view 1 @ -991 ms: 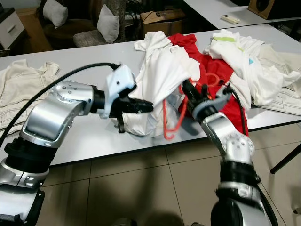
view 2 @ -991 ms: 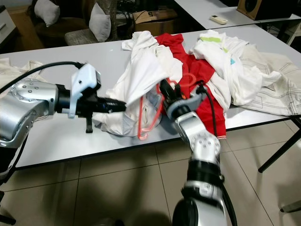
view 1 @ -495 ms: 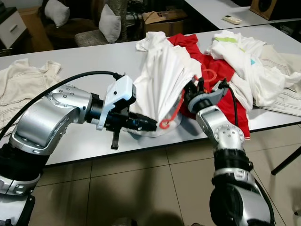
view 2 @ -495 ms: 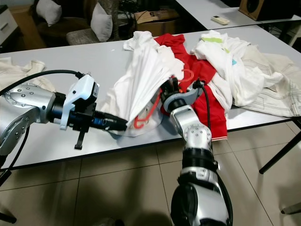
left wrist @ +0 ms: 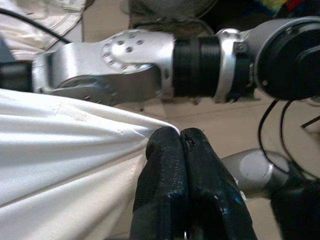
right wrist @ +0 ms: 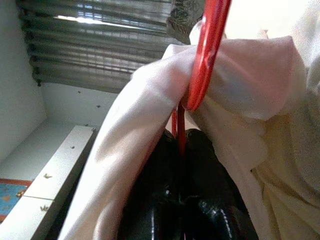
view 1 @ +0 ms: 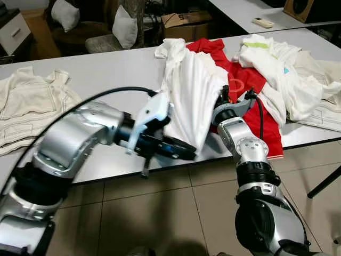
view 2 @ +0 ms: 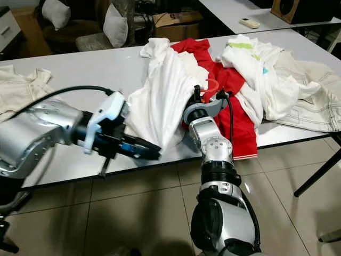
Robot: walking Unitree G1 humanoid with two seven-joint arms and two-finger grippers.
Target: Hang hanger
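Note:
A white shirt (view 1: 189, 90) is stretched up off the grey table (view 1: 106, 69). My left gripper (view 1: 186, 151) is at the table's front edge, shut on the shirt's hem; the left wrist view shows the fingertips (left wrist: 172, 145) pinching the white cloth. My right gripper (right wrist: 181, 140) is tucked inside the shirt's far side, shut on the red hanger (right wrist: 207, 50). The hanger's hook (view 1: 236, 85) pokes out beside the right wrist (view 1: 230, 114). The shirt hides the rest of the hanger.
A red garment (view 1: 258, 114) lies under and right of the shirt, and a pile of white clothes (view 1: 277, 64) is further right. A cream garment (view 1: 26, 104) lies at the table's left. Behind the table are chairs with cushions (view 1: 123, 26) and a second table with a remote (view 1: 261, 21).
My left gripper has drawn the hem toward the front edge and to the right. The hanger's red lower bar, seen hanging out before, is now covered by the shirt. The right gripper moved further under the cloth.

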